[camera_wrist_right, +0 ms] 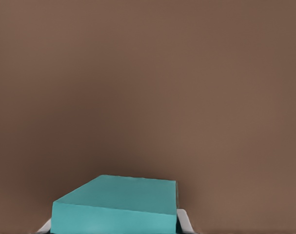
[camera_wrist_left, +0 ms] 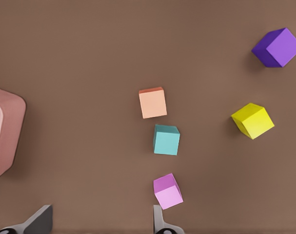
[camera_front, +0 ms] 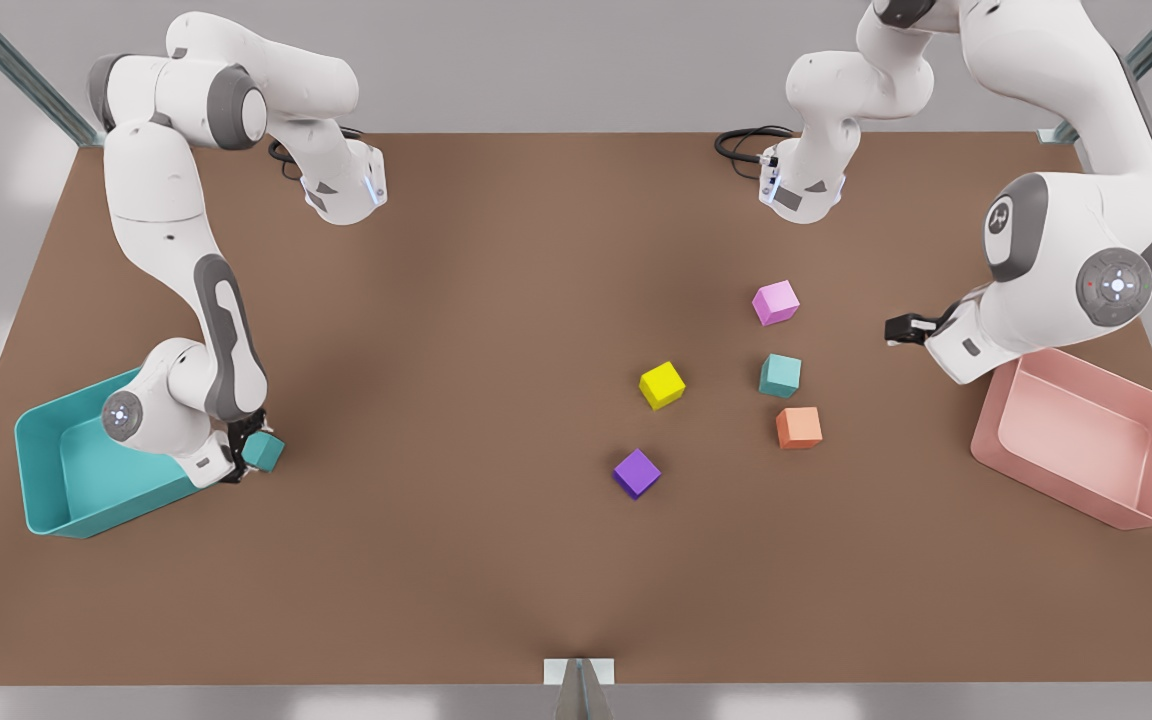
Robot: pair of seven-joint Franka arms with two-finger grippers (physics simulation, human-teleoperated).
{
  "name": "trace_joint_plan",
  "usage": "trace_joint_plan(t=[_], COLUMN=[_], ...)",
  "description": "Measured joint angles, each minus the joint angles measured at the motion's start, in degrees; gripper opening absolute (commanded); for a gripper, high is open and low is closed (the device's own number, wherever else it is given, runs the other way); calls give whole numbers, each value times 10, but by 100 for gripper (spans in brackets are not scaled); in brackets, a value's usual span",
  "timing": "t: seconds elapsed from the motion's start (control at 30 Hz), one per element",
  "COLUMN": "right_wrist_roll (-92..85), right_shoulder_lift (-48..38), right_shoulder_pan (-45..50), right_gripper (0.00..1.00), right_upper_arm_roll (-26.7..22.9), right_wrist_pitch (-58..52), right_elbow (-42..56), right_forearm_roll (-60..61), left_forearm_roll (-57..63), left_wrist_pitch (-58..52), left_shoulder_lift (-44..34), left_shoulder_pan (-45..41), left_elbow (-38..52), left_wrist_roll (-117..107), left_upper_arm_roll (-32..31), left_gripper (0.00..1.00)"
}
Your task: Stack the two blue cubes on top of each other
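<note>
My right hand (camera_front: 248,455) gripped one small matte teal-blue cube (camera_front: 264,451); off-centre grip risked slippage. My left hand (camera_front: 898,330) waited open, its fingers spread, near the other teal-blue cube (camera_front: 780,375).

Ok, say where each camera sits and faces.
Front view: high, looking down on the brown table; both arms show, right gripper at its left, left gripper at its right.
Left wrist view: on the left arm, looking down at the loose cubes; its open fingertips show.
Right wrist view: on the right arm, behind the held teal-blue matte cube; finger edges show.
Shared: front and left wrist views show the other teal-blue matte cube and the pink bin.
</note>
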Motion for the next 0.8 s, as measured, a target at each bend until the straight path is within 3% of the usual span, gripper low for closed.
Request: trace_joint_plan(t=[0.13, 0.2, 0.4, 0.43, 0.5, 0.63, 0.8], right_wrist_roll=[1, 1, 3, 3, 3, 4, 19], right_shoulder_lift=[10, 11, 4, 4, 5, -1, -14], right_shoulder_pan=[0, -1, 0, 0, 1, 8, 95], right_gripper=[80, 72, 71, 63, 57, 57, 58], right_upper_arm_roll=[0, 0, 3, 3, 5, 6, 4], right_wrist_pitch=[8, 10, 9, 9, 8, 2, -21], right_elbow=[0, 0, 3, 4, 5, 6, 49], right_forearm_roll=[3, 5, 9, 12, 16, 24, 47], left_forearm_roll=[-1, -1, -9, -10, -12, -12, -12], left_wrist_pitch=[0, 0, 0, 2, 38, 187, 308], left_shoulder_lift=[1, 7, 11, 7, -13, -15, -1], left_shoulder_pan=[1, 1, -2, -34, -91, -135, -128], left_elbow=[0, 0, -5, -23, -116, -283, -327], left_wrist_roll=[0, 0, -1, -3, -7, -9, -4], left_upper_arm_roll=[-2, -12, -40, -16, 8, 15, 16], left_gripper=[100, 100, 100, 100, 100, 100, 100])
